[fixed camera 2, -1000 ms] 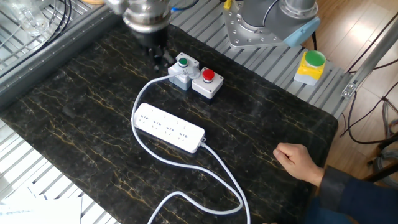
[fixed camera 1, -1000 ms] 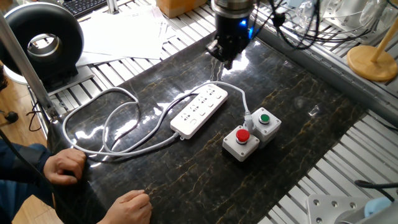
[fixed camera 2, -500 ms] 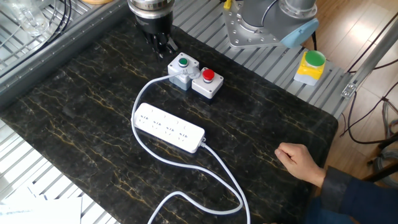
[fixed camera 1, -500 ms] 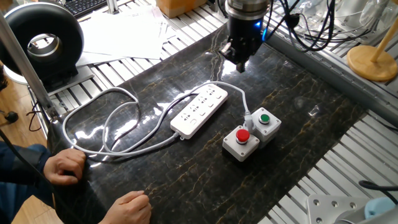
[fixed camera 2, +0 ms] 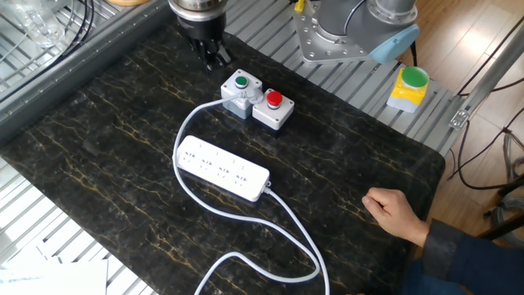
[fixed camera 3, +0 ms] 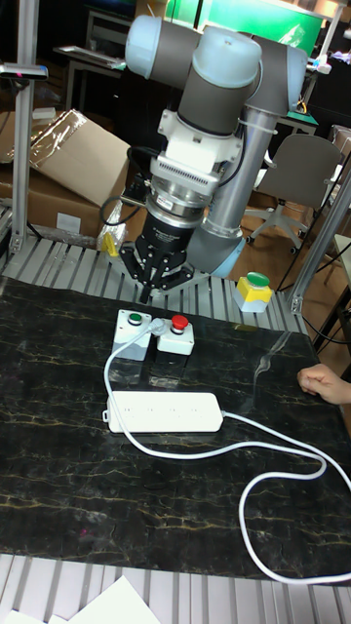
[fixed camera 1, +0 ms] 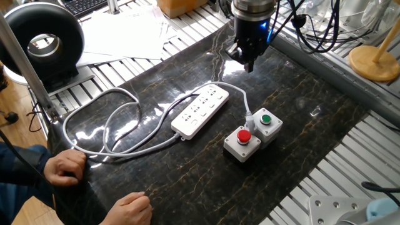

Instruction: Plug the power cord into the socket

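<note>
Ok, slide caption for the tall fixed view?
UR5 gripper hovers behind two push-button boxes; white power strip and looped cord lie unplugged on the mat.

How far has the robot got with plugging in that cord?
Nothing looks done yet. The gripper hangs above the mat, holding nothing I can see. The power cord lies in loops, its plug beside the button boxes. Grasping it and reaching the power strip remain.

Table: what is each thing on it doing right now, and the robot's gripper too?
Long white plastic power strip: lying flat, sockets empty.
Pale grey-white power cord: looped loose, unplugged.
Grey red and green push-button boxes: side by side, untouched.
Gripper: raised above the mat, holding nothing.
</note>
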Robot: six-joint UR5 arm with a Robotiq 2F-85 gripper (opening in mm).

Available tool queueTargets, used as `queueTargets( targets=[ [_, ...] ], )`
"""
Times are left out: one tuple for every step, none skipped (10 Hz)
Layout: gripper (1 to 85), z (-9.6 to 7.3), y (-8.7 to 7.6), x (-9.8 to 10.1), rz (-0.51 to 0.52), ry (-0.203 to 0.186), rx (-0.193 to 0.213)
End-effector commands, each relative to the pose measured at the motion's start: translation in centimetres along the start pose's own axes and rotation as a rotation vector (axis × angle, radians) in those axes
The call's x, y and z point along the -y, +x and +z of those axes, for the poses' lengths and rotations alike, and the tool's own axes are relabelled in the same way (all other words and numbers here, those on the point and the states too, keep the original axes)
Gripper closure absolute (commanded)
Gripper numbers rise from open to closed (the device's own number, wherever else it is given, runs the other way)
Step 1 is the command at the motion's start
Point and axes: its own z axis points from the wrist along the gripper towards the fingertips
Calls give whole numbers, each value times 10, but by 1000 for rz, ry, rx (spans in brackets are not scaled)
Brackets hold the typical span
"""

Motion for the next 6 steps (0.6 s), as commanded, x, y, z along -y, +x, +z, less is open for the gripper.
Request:
queueTargets(
  targets=[
    [840, -1, -1, -3, 96, -16, 3],
    [840, -1, 1, -7, 146, -31, -6],
    [840, -1, 3, -13, 220, -51, -16],
    [840, -1, 6, -5, 232, -22, -24],
    [840, -1, 10, -1, 222, -3, -37],
    [840, -1, 13, -7, 205, -27, -50]
  ],
)
